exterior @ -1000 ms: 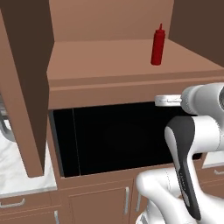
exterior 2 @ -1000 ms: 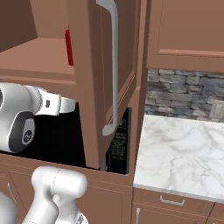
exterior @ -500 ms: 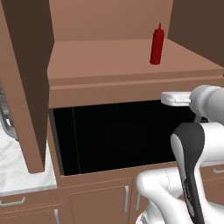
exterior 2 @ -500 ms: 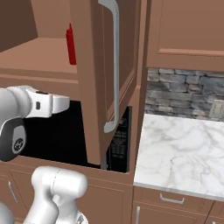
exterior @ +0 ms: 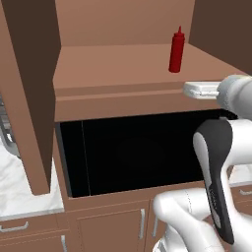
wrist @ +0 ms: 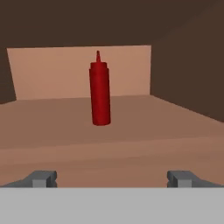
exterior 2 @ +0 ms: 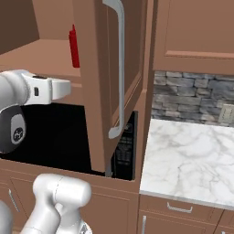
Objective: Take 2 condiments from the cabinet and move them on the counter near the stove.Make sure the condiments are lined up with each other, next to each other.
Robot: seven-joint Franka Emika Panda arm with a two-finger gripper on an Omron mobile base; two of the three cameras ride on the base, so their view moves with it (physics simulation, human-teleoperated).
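The red bottle [wrist: 100,92] stands upright on the cabinet shelf [exterior: 113,69]. The hand view shows the gripper [wrist: 112,178] spread wide and empty, short of it. The right base view adds the open door [exterior 2: 109,68] and marble counter [exterior 2: 192,160].

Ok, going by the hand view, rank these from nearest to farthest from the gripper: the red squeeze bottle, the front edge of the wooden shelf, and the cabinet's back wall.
1. Front edge of the wooden shelf, just ahead of the open gripper.
2. Slim red squeeze bottle, standing mid-shelf, slightly left of centre.
3. Cabinet's back wall, behind the bottle.

Black microwave [exterior: 142,147] in recess; grey stone backsplash [exterior 2: 192,97]; wall outlet [exterior 2: 226,114] at right.
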